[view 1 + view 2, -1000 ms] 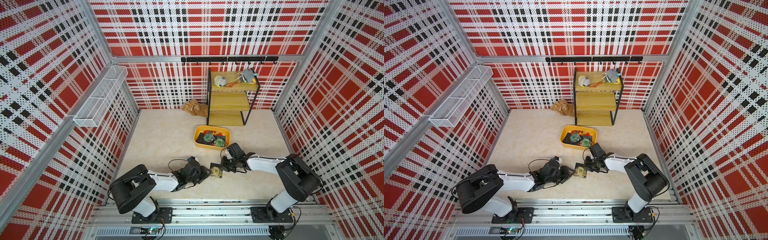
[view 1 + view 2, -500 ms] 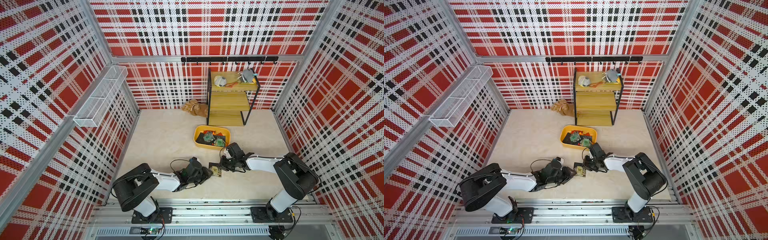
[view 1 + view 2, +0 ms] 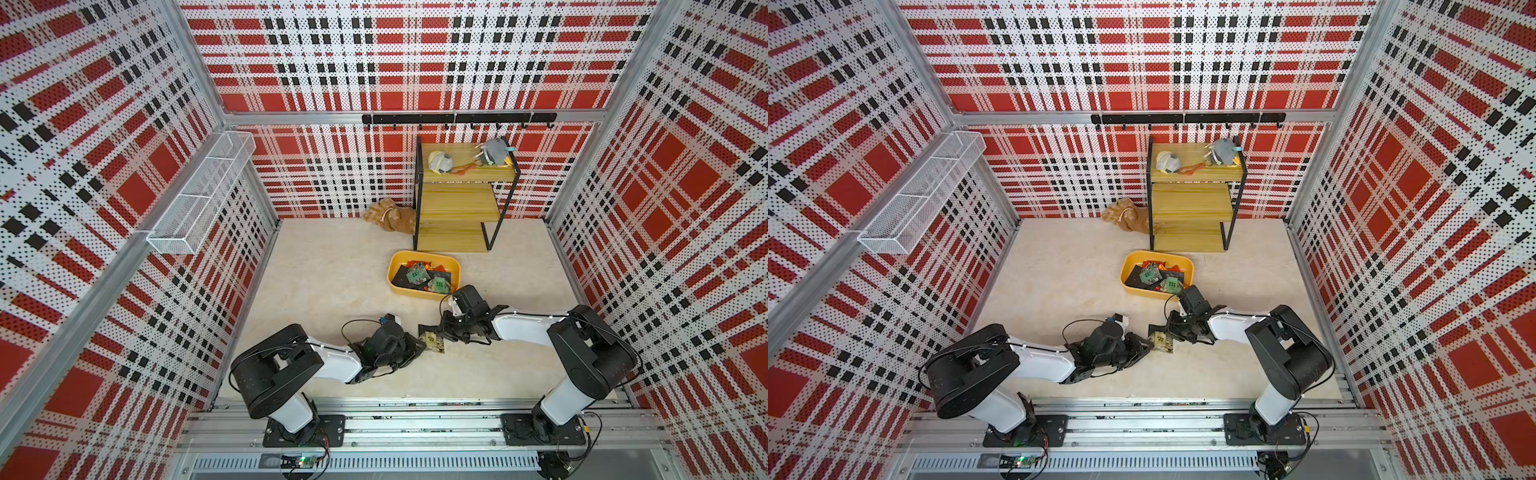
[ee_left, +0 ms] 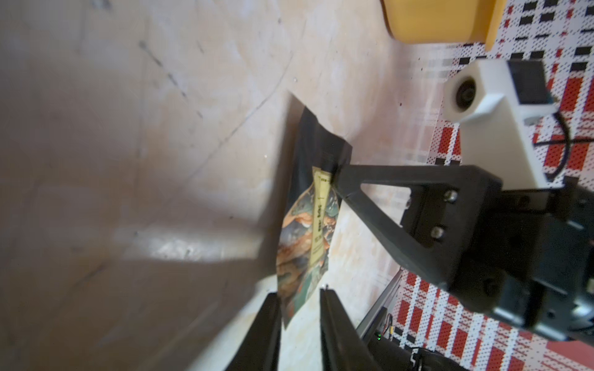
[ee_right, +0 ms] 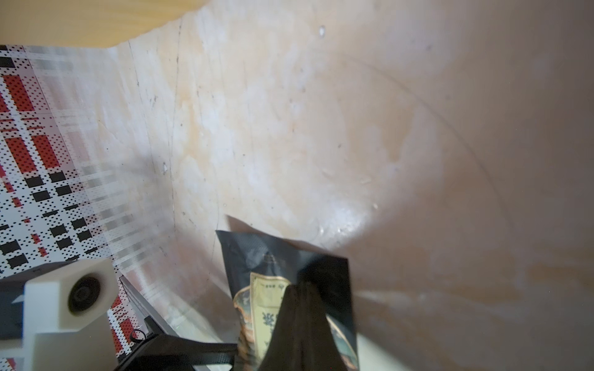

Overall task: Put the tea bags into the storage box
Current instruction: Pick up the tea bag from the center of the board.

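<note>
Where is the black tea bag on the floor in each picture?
In a top view: tea bag on the floor between the arms.
In a top view: tea bag, same spot.
Left wrist: tea bag corner between fingers of left gripper.
Right wrist: tea bag behind right gripper.
Landmark: right gripper touching it.

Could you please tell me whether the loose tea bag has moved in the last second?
No. The tea bag sits just as far from the storage box as before.
</note>
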{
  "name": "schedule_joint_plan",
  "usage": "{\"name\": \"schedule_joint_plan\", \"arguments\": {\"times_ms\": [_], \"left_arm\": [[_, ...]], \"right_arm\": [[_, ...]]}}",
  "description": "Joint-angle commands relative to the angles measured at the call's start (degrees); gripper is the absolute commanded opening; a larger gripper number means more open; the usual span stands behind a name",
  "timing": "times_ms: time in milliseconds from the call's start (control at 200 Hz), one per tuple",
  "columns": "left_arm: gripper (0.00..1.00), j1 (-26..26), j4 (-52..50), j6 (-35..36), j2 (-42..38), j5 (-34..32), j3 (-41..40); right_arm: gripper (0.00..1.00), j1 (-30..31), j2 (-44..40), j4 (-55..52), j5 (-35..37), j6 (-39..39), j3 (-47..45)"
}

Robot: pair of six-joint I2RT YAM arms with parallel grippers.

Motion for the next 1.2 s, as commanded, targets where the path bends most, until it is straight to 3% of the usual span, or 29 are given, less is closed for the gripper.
{"name": "schedule_joint_plan", "arguments": {"times_ms": [0, 160, 256, 316, 386, 516, 712, 902, 1193], "left_arm": [[0.17, -0.02, 2.28, 0.24, 0.81, 0.73, 0.14], [0.00, 0.13, 2.26, 0.24, 0.25, 0.44, -0.19], [0.00, 0.20, 2.26, 0.40, -0.37, 0.26, -0.46], [0.00, 0.22, 2.25, 0.53, -0.68, 0.08, -0.56], [0.00, 0.23, 2.26, 0.65, -0.97, 0.30, -0.63], [0.00, 0.25, 2.26, 1.05, -2.28, 0.26, -0.69], [0.00, 1.11, -0.20, 2.20, -6.99, 0.11, -0.25], [0.00, 2.97, -10.53, 6.47, -10.74, 0.08, 4.09], [0.00, 6.80, -17.84, 9.27, -14.78, 2.82, 10.34]], "right_arm": [[0.00, 0.35, 1.37, -2.97, 1.02, -0.20, -0.87], [0.00, 0.35, 0.56, -3.64, 1.19, -0.26, -0.07], [0.00, 0.35, -0.04, -3.59, 0.96, -0.35, 0.43], [0.22, 0.39, -0.91, -2.75, 0.52, -0.05, 0.33], [0.40, 0.35, -2.29, -2.89, 0.73, 0.00, 0.59], [0.52, 0.35, -5.89, -4.81, 2.22, -0.08, 1.74], [0.57, 0.26, -11.52, -9.42, 5.50, -0.44, 3.67], [0.58, -0.35, -18.13, -13.58, 10.32, -1.05, 3.51], [0.59, -3.60, -23.21, -17.13, 10.87, -2.62, 2.22]]}}
